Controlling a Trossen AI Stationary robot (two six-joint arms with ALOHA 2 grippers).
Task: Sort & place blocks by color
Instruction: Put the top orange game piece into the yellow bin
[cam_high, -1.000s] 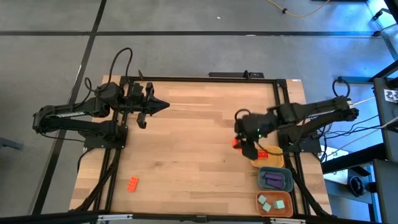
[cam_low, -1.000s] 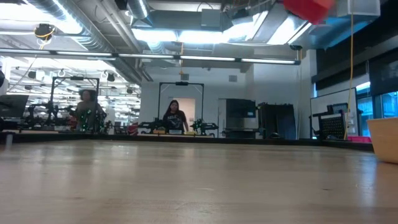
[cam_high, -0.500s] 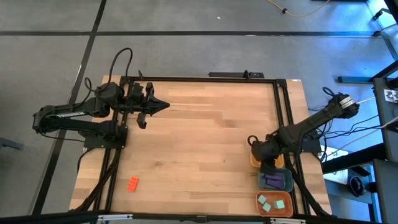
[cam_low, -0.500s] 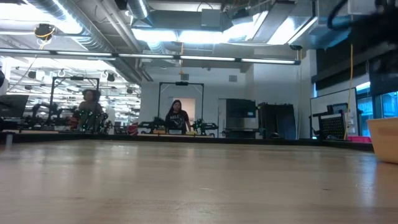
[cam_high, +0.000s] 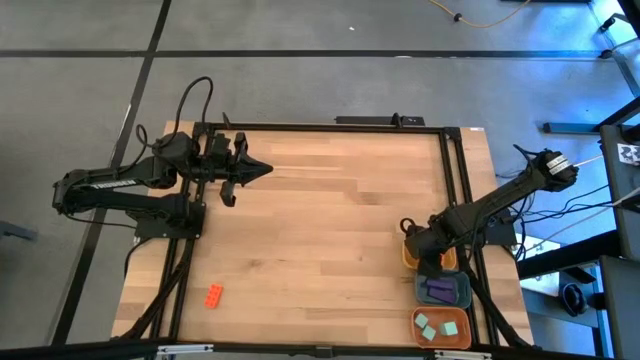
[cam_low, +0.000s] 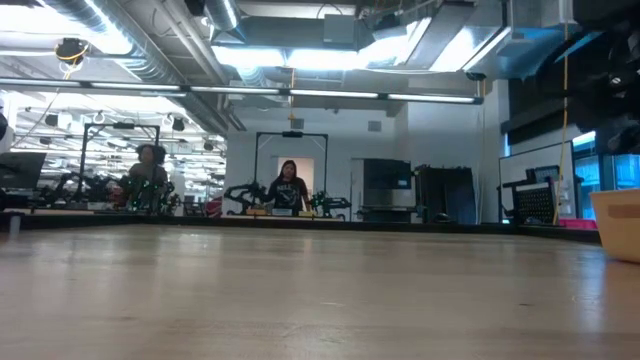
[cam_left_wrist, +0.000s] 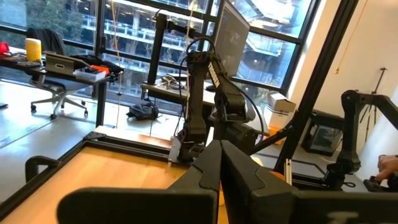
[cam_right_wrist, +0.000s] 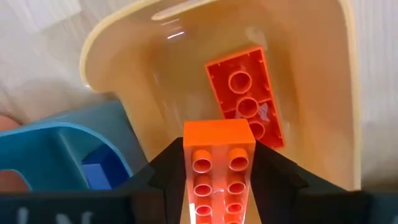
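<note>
The right gripper (cam_right_wrist: 219, 186) had swung over the yellow tray (cam_right_wrist: 124, 81), clamping an orange-red block (cam_right_wrist: 217, 168); another orange-red bar (cam_right_wrist: 245, 102) lay inside. Left gripper (cam_left_wrist: 219, 171) was closed.

I see a pale wooden table (cam_high: 320, 220) with a dark frame along its edges. At about four o'clock on it, three rounded trays stand in a row: a yellow tray (cam_right_wrist: 311, 74), a blue-grey tray (cam_high: 462, 291) just beside it, and an orange tray (cam_high: 463, 327) nearest the six o'clock edge. Grey floor with dark lines lies beyond twelve o'clock. Level across the table, two people (cam_low: 289, 188) stand far off among lit workbenches, under ceiling pipes and strip lights.
</note>
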